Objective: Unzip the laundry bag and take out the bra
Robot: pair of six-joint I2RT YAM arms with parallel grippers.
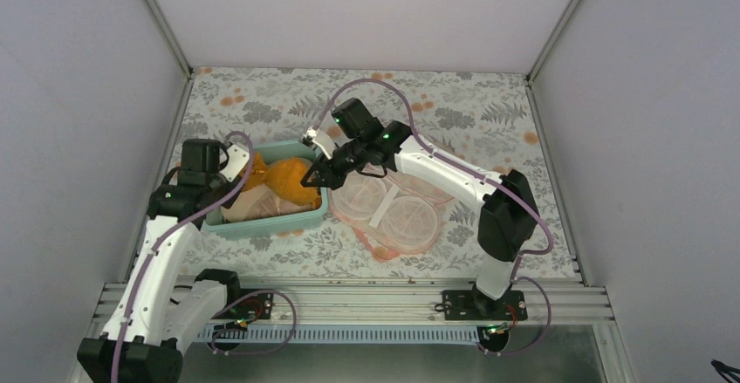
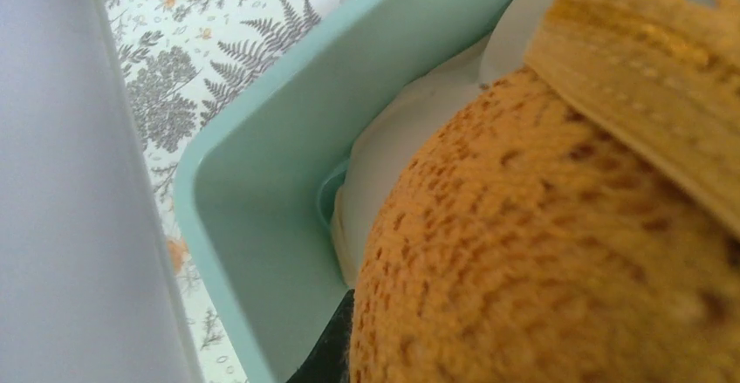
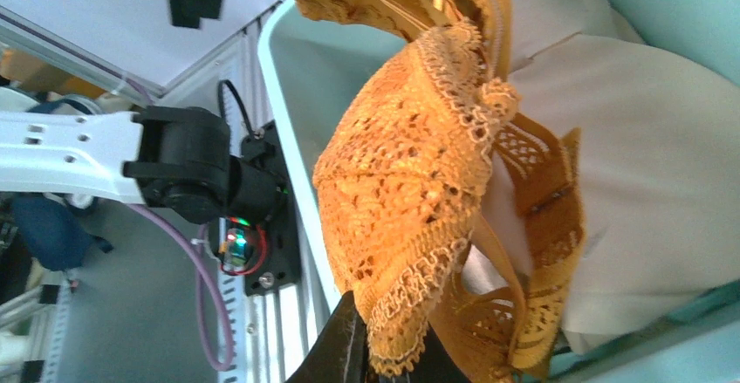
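Now your left gripper (image 1: 247,170) and right gripper (image 1: 312,178) each pinch the mustard-orange padded lace bra (image 1: 288,181), which hangs over pale beige bras (image 3: 654,156) in the teal plastic tub (image 1: 270,226), just beside the pale pink mesh laundry bag (image 1: 397,217).

Tub (image 1: 279,223) sits on the table (image 1: 489,121), at 9 o'clock of centre. Laundry bag (image 1: 406,217) lies flat on the table just beside the tub, at its 3 o'clock. Bra (image 1: 292,178) is held up over the tub, above the other bras (image 1: 262,204), toward the 3 o'clock end. Left tool (image 1: 244,182) is at the bra's 9 o'clock, above the tub. Right tool (image 1: 316,176) is at its 3 o'clock, over the tub rim, between bra and bag.
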